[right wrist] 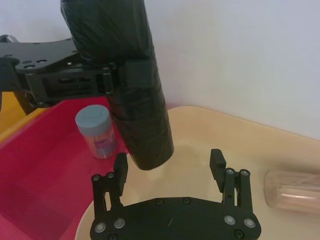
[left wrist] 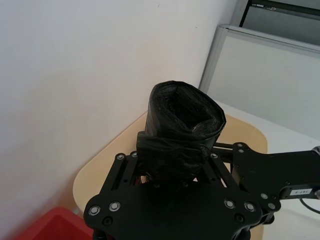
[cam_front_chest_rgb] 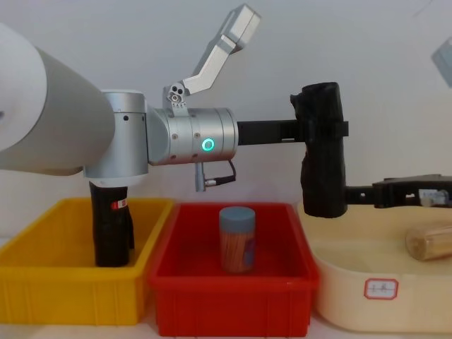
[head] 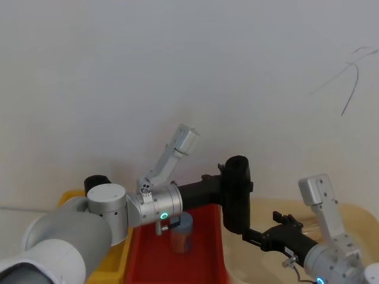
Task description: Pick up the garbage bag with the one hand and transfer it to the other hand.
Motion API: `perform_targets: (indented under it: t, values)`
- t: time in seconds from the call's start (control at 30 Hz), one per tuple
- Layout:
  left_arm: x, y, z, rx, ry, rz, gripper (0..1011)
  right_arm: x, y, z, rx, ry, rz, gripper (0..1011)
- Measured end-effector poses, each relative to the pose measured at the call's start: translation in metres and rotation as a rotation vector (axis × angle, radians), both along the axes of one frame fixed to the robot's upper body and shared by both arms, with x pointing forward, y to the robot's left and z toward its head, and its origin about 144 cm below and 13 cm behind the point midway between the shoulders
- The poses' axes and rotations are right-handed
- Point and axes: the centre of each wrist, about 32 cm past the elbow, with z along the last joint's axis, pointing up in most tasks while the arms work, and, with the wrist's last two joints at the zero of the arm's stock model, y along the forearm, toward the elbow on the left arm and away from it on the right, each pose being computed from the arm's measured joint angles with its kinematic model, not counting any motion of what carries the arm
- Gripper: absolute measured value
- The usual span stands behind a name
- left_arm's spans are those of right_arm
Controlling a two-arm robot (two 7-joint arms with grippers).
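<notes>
The garbage bag (cam_front_chest_rgb: 323, 152), a thick black roll with a thin band, hangs upright in the air over the seam between the red and beige bins. My left gripper (cam_front_chest_rgb: 318, 131), on the arm with the green ring light, is shut on its upper half; the same grip shows from behind (left wrist: 175, 150). My right gripper (right wrist: 168, 162) is open, its two fingertips level with the bag's lower end (right wrist: 145, 135) and spread to either side, not touching it. From the front it reaches in from the right (cam_front_chest_rgb: 349, 194).
A red bin (cam_front_chest_rgb: 233, 296) holds a blue-lidded jar (cam_front_chest_rgb: 236, 240). A yellow bin (cam_front_chest_rgb: 70, 296) at the left holds a slimmer black roll (cam_front_chest_rgb: 111, 226). A beige tray (cam_front_chest_rgb: 381, 311) at the right holds a jar lying on its side (cam_front_chest_rgb: 429, 244). White wall behind.
</notes>
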Motion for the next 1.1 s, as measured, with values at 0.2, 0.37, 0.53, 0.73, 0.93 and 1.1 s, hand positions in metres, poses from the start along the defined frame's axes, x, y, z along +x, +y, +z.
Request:
perform_targets:
  t: [0.2,0.37,0.53,0.73,0.93,1.1]
  values:
    - [0.000,0.000,0.000,0.000,0.000,0.000,407,0.005,0.005,0.001,-0.007,-0.008,0.013,1001]
    - [0.000,0.000,0.000,0.000,0.000,0.000,407,0.008,0.007,0.003,-0.011,-0.012,0.031,1001]
    - [0.000,0.000,0.000,0.000,0.000,0.000,407,0.010,0.008,0.006,-0.009,-0.016,0.062,1001]
    - [0.000,0.000,0.000,0.000,0.000,0.000,407,0.013,0.011,0.007,-0.006,-0.017,0.086,1001]
    - [0.000,0.000,0.000,0.000,0.000,0.000,407,0.017,0.012,0.008,-0.004,-0.021,0.093,1001]
    - [0.000,0.000,0.000,0.000,0.000,0.000,407,0.023,0.015,0.007,-0.001,-0.027,0.095,1001]
